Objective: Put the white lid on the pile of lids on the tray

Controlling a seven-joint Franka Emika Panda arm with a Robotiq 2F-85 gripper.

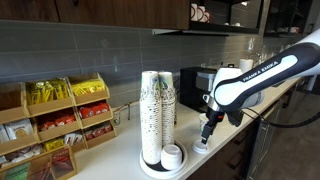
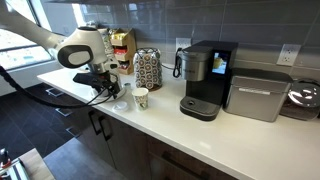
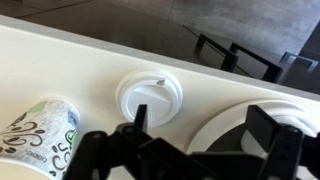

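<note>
**Claw open above the loose lid**

The gripper hangs low over the counter with its jaws spread wide and nothing between them. In the wrist view the two dark fingers stand well apart. The lid lies flat on the counter just beyond the nearer one, not touched by either.

A small printed cup stands near the lid on one side. On the other side is a curved white rim, probably the tray's edge, though the wrist view cuts it off.

In an exterior view the tray sits on the counter beside the gripper and apart from it. It holds the tall cup stacks and, on the side towards the gripper, the low pile of lids.
</note>
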